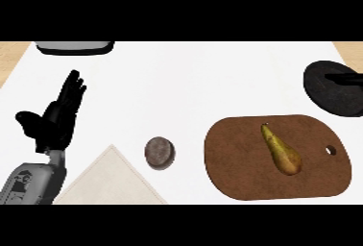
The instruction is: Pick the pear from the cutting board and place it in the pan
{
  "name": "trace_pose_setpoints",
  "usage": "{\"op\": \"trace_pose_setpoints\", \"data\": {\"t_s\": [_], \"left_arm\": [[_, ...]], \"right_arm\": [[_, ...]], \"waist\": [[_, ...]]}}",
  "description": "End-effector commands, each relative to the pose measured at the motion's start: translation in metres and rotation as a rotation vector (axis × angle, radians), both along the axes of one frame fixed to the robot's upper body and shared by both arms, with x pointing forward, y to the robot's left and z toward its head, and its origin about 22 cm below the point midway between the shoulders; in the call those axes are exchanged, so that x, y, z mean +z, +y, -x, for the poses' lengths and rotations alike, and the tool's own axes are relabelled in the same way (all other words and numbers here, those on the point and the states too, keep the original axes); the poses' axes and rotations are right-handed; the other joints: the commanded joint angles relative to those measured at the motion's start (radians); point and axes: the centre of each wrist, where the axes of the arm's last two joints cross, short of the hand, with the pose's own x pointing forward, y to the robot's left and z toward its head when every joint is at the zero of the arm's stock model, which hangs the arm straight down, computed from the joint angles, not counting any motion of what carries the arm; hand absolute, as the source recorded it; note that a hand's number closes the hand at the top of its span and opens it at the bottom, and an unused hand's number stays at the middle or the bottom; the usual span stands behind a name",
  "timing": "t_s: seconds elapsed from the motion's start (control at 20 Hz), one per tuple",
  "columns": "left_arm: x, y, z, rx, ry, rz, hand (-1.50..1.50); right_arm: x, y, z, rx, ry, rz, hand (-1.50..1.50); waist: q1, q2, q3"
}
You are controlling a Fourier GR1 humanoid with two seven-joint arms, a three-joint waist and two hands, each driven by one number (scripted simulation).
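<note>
- A black round pan (339, 91) sits at the counter's right edge.
- A yellow-brown pear (281, 150) lies on a brown wooden cutting board (241, 163).
- The black left hand (55, 120) rests open, fingers straight, holding nothing.

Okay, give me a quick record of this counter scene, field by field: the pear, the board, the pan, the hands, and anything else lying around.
pear: lying on the cutting board, stem end pointing away from the robot
cutting board: brown, at the right, hole near its right edge
pan: black, far right, cut by the edge, no pear in it
left hand: open, fingers up, resting at the left
right hand: partly in view at the right edge, over the pan
round brown object: left of the board
pale triangular cloth: lower left
grey object: top left edge
</note>
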Motion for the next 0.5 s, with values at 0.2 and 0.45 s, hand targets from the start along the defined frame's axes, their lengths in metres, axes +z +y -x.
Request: {"op": "trace_pose_setpoints", "data": {"t_s": [0.2, 0.45], "left_arm": [[0.014, -0.017, -0.004, -0.008, 0.012, 0.001, 0.0], [0.005, 0.008, 0.02, -0.005, -0.004, 0.009, 0.0]], "right_arm": [[-0.018, 0.004, 0.006, -0.006, 0.067, 0.078, -1.5], [-0.031, -0.003, 0.005, -0.065, 0.055, 0.15, -1.5]], "waist": [[0.001, 0.001, 0.001], [0.011, 0.002, 0.001]]}}
